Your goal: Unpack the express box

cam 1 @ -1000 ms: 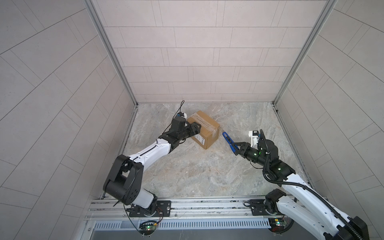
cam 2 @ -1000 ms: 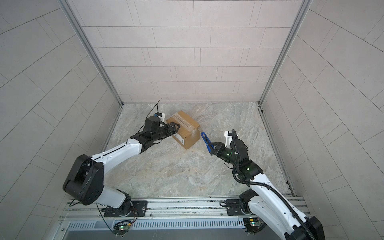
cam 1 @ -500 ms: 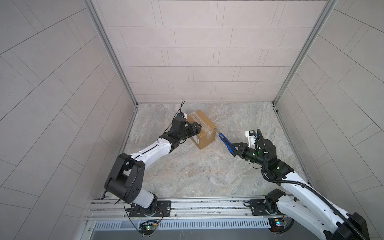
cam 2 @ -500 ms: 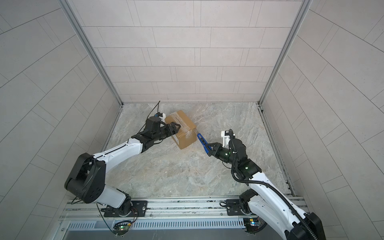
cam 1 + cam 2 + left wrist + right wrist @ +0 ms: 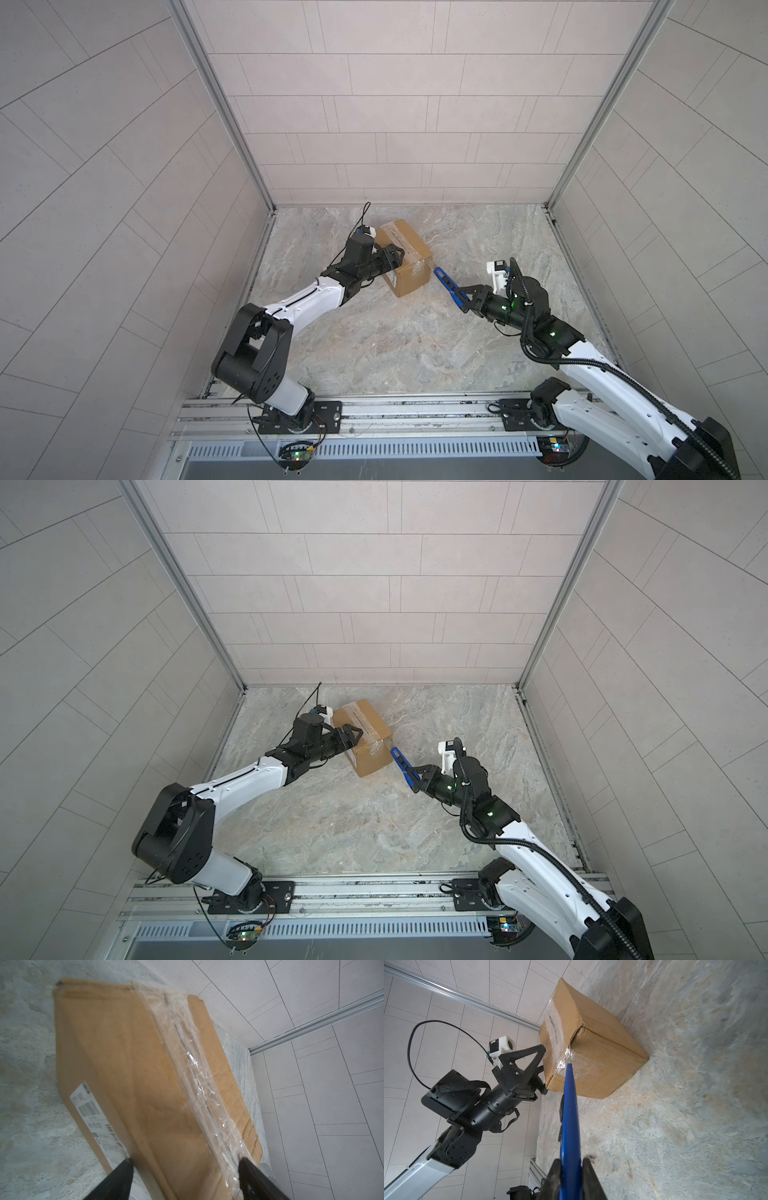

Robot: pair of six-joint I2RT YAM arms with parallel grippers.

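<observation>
The express box [image 5: 409,249] [image 5: 365,731] is a brown carton on the marble floor, with clear tape along its top seam [image 5: 193,1068] and a white label [image 5: 93,1113] on one side. My left gripper [image 5: 397,257] [image 5: 357,738] [image 5: 186,1162] is open. Its fingers straddle the box's near upper edge, one over the taped top and one by the labelled side. My right gripper [image 5: 464,300] [image 5: 417,780] [image 5: 570,1162] is shut on a blue box cutter [image 5: 446,284] [image 5: 570,1115]. The cutter's tip meets the taped end of the box [image 5: 602,1059].
Tiled walls enclose the floor on three sides, and the box lies toward the back, about midway across. A metal rail [image 5: 395,409] carrying both arm bases runs along the front edge.
My right gripper has carried the blue cutter leftward up to the box's taped end. The box has turned and shifted slightly left.
</observation>
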